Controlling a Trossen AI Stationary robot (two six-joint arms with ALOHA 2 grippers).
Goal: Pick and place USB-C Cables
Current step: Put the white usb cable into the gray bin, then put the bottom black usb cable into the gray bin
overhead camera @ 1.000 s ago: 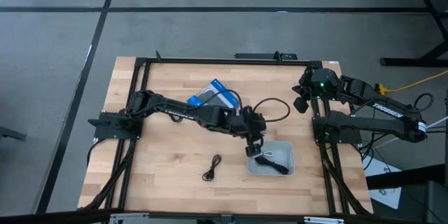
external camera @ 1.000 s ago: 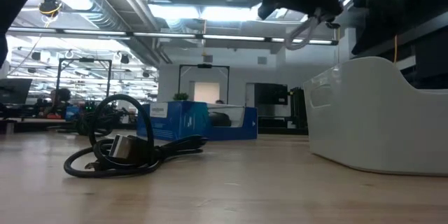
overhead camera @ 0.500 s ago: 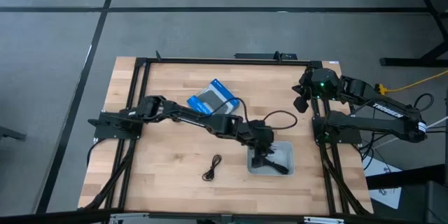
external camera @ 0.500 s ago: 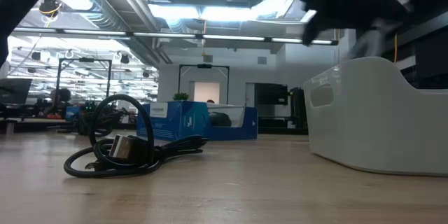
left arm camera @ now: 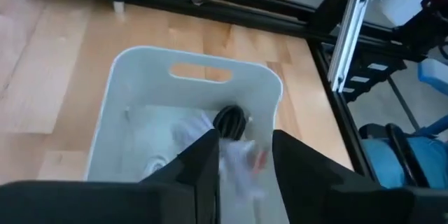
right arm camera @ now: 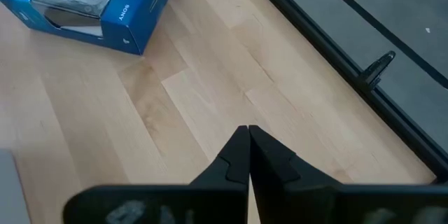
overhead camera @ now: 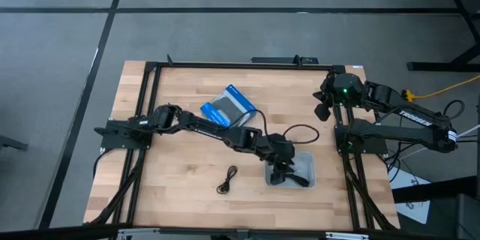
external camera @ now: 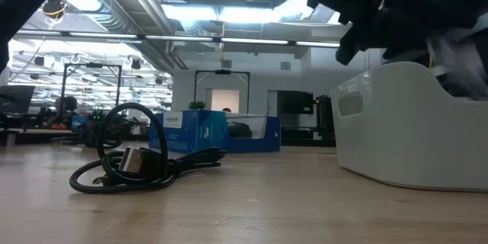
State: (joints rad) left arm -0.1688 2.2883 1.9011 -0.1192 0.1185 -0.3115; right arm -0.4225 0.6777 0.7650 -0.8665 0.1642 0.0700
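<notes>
Left arm stretched across the table to the right-hand near area, left gripper lowered over the white bin. Left wrist view: the two dark fingers stand a little apart with a whitish-silver cable just let go, blurred, dropping into the bin. A coiled black cable already lies on the bin floor just beyond it, near the wall with the handle slot. Low view: bin stands at right, the dark gripper mass above its rim. A second black cable lies loose on the wooden table, left of the bin and well apart from it; in the low view it shows as a looped bundle with a metal plug end. Blue box sits farther back, toward the table's middle, partly under the left arm. Right arm waits at the far right corner of the table, right gripper above bare wood with fingertips pressed together, holding nothing; the blue box is visible in its wrist view too.
</notes>
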